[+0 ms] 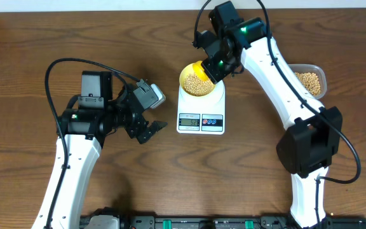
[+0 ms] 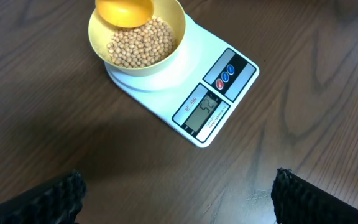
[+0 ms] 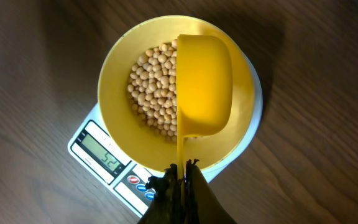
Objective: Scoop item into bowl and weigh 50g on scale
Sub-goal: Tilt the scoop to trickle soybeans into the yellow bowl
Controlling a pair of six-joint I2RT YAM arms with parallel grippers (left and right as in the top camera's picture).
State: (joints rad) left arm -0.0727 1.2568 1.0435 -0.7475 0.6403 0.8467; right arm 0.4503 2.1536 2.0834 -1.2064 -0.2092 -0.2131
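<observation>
The pale-yellow bowl [image 1: 196, 83] stands on the white scale [image 1: 201, 113] and holds tan beans [image 3: 152, 92]. The scale's display [image 3: 105, 155] reads 52. My right gripper [image 3: 183, 171] is shut on the handle of a yellow scoop [image 3: 204, 84], which is tipped on its side over the bowl's right half. The bowl [image 2: 137, 36], the scoop [image 2: 124, 11] and the scale [image 2: 213, 102] also show in the left wrist view. My left gripper [image 1: 150, 131] is open and empty, above the table left of the scale; its fingertips show at the bottom corners of the left wrist view [image 2: 179, 196].
A clear plastic tub [image 1: 310, 81] with more beans stands at the right, behind the right arm. The scale's red and blue buttons [image 2: 226, 73] sit beside its display. Bare brown wood surrounds the scale.
</observation>
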